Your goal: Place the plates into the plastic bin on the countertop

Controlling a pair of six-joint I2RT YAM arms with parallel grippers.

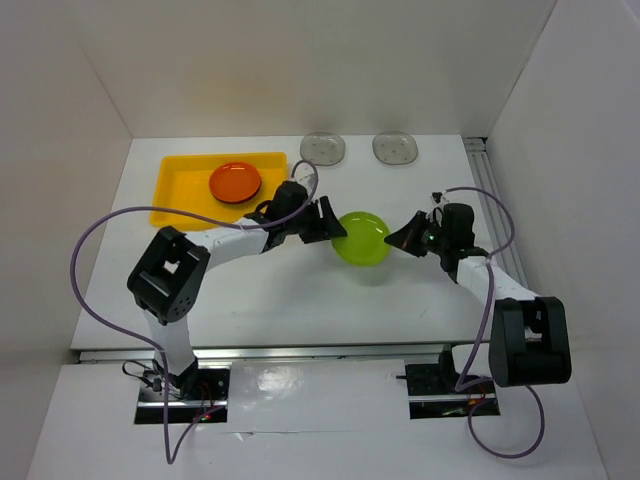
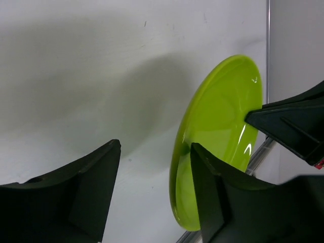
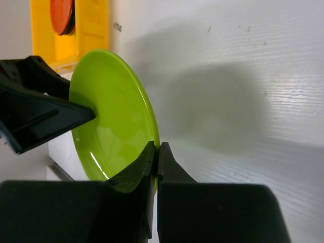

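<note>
A lime green plate [image 1: 362,238] is held tilted above the white countertop [image 1: 250,290] in the middle. My right gripper [image 1: 397,240] is shut on its right rim; in the right wrist view the fingers [image 3: 157,147] pinch the plate's edge [image 3: 111,116]. My left gripper [image 1: 328,222] is open, its fingers [image 2: 156,147] straddling the plate's left rim [image 2: 217,116] with a wide gap on the outer side. The yellow plastic bin [image 1: 175,170] lies at the back left with an orange plate [image 1: 235,180] in it. Both also show in the right wrist view: the bin [image 3: 91,30] and the orange plate [image 3: 62,15].
Two translucent grey plates [image 1: 324,147] [image 1: 396,148] lie by the back wall. An aluminium rail [image 1: 490,190] runs along the right side of the table. White walls close in the left, back and right. A dark rim shows under the orange plate.
</note>
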